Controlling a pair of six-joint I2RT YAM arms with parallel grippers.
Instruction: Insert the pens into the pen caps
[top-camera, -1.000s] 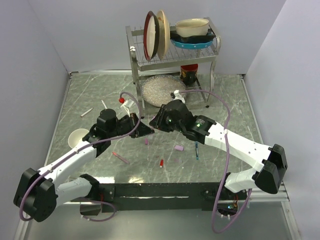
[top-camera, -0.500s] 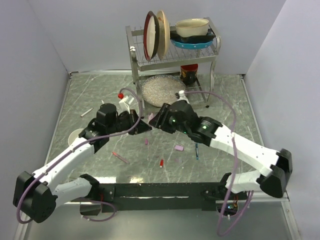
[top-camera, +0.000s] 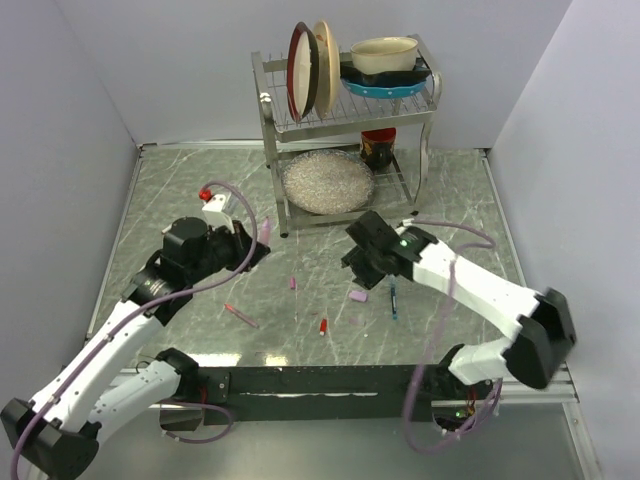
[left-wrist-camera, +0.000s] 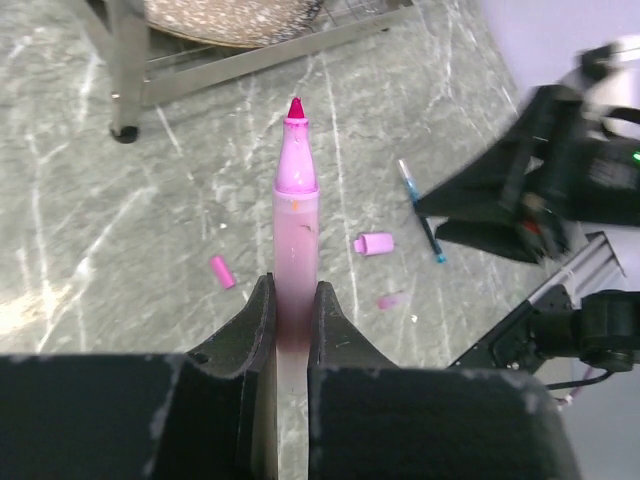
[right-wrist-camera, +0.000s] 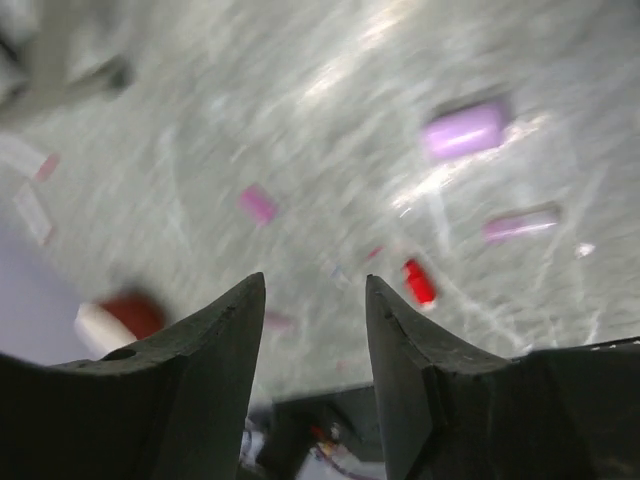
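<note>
From above, the left gripper (top-camera: 260, 242) is clenched on a pink pen (top-camera: 267, 230), whose tip pokes out ahead of it. The right gripper (top-camera: 354, 268) hangs near a pale pink cap (top-camera: 357, 296). A magenta cap (top-camera: 293, 283) lies on the table (top-camera: 450, 200) between the two grippers.

In the left wrist view, the fingers (left-wrist-camera: 255, 320) pinch the pen's barrel, with its magenta tip straight ahead of them. The magenta cap lies to their left and the pale pink cap to their right, with a blue pen (left-wrist-camera: 420, 210) beyond it.

The right wrist view is blurred. Its fingers (right-wrist-camera: 225, 330) are spread with nothing between them — the pale pink cap is ahead to the right, and a red cap (right-wrist-camera: 420, 281) is just beside the right finger.
</note>
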